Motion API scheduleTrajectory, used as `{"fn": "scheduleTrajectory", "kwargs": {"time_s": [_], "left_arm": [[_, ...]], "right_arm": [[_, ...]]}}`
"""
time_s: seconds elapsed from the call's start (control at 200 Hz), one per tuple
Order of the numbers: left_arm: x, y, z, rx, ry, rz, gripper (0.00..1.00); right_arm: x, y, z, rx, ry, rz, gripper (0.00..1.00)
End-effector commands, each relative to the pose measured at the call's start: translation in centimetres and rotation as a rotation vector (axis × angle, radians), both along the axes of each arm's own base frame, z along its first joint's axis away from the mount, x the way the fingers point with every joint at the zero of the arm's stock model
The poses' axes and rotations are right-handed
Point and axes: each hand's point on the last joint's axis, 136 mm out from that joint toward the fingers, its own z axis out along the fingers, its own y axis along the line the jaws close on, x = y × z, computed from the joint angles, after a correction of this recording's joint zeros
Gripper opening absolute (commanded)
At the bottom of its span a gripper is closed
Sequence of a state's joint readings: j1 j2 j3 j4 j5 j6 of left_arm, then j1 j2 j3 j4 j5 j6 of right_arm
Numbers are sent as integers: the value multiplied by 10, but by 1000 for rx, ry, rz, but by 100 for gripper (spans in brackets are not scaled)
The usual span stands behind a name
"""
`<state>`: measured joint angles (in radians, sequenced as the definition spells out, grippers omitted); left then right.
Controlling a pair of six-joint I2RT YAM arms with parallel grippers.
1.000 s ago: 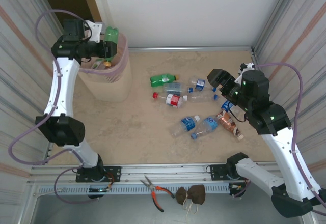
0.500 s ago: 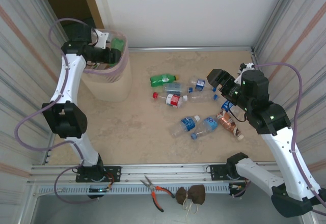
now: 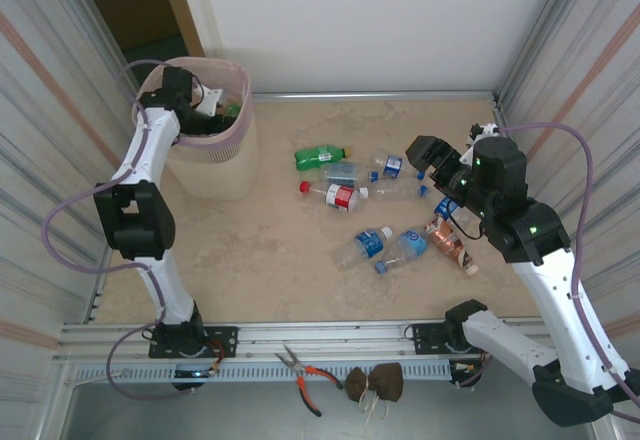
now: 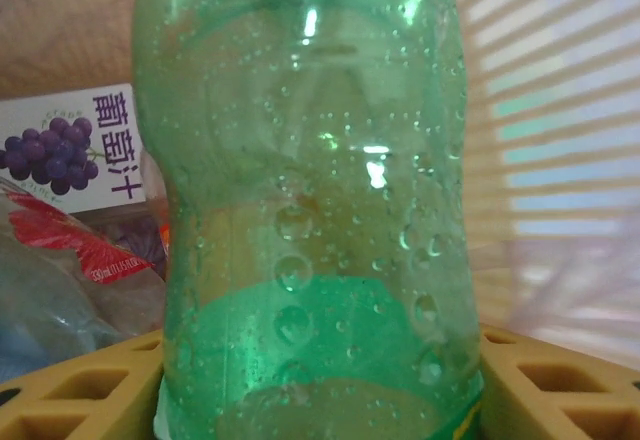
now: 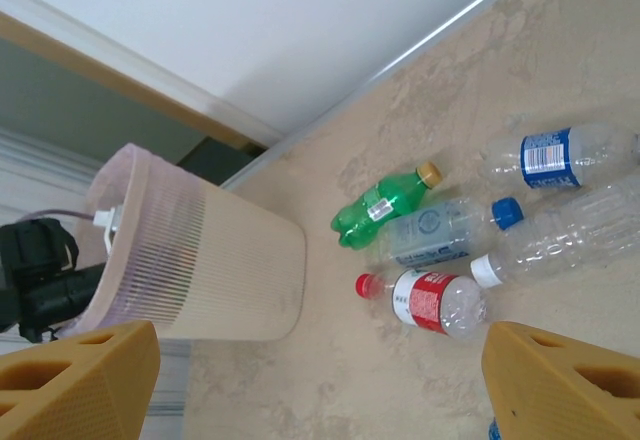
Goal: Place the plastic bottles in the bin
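My left gripper [image 3: 208, 100] reaches down inside the pale pink bin [image 3: 215, 165] and is opening to let go of a green bottle [image 4: 310, 190], which stands between its yellow fingers [image 4: 70, 385]. A green patch of that bottle [image 3: 231, 110] shows below the bin's rim. My right gripper [image 3: 425, 155] hovers open over the loose bottles, nothing between its fingertips [image 5: 565, 380]. On the floor lie another green bottle [image 5: 385, 205], a red-labelled one [image 5: 430, 300], a blue-capped clear one [image 5: 440, 230], a blue-labelled one [image 5: 555, 155], two more with blue labels [image 3: 365, 244] and a copper-coloured one [image 3: 450, 245].
Inside the bin lie a grape-juice carton [image 4: 75, 150] and a red wrapper [image 4: 70, 245]. Corrugated walls close in both sides. Pliers [image 3: 305, 370] and brown lumps [image 3: 375, 382] rest on the front rail. Bare floor lies between the bin and the bottles.
My left arm has carried the green bottle from above the bin's rim down into the bin. The right arm has not moved.
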<state>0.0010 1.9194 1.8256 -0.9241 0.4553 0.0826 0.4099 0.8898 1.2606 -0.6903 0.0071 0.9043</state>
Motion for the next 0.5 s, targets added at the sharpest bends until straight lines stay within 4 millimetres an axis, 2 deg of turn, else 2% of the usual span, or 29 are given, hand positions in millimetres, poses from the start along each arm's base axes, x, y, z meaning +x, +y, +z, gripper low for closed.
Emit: {"fn": "scheduleTrajectory", "kwargs": {"time_s": [0.0,0.185,0.496], "left_arm": [[-8,8,-10,36,49,9,67],[-6,6,12,16,-13,17,75],[-9,8,68,0,-147,42,84]], "right_arm": [[0,-6,2,-27,-10,-19,83],[0,-8,0,-31,-6,-27,83],[-1,-11,-3,-41,4,-38,83]]}}
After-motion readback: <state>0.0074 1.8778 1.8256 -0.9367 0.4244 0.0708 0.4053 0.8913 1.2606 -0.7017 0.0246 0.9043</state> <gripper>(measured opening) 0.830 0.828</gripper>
